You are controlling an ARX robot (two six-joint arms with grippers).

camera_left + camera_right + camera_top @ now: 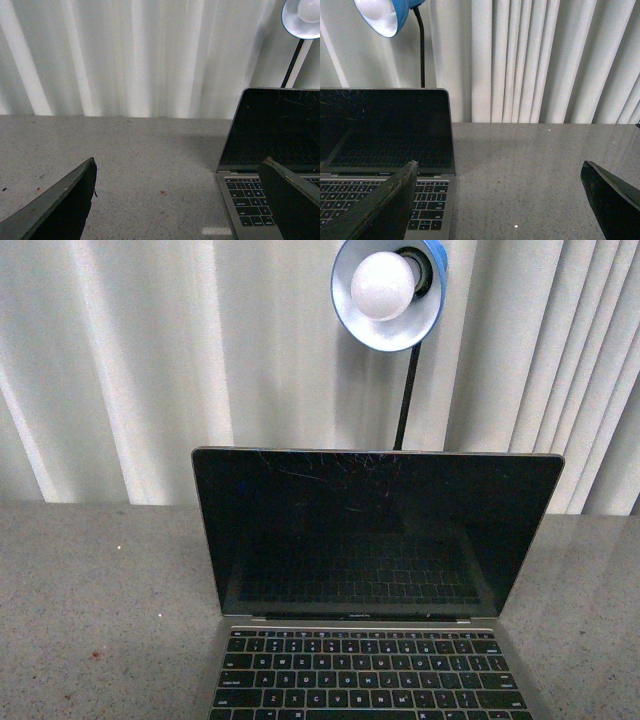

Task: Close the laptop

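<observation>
The laptop [375, 540] stands open on the grey speckled table, its scratched black screen upright and facing me, black keys below. Neither gripper shows in the front view. In the left wrist view the laptop [272, 130] is ahead; my left gripper [180, 167] is open and empty, low over the table beside the laptop's left edge, one finger [292, 197] in front of the keyboard. In the right wrist view the laptop [385, 130] is ahead; my right gripper [499, 169] is open and empty, over the table by the laptop's right edge.
A blue desk lamp [388, 290] with a white bulb on a black stem stands behind the laptop. White curtains [150, 360] hang along the table's far edge. Bare grey tabletop [90, 610] lies on both sides of the laptop.
</observation>
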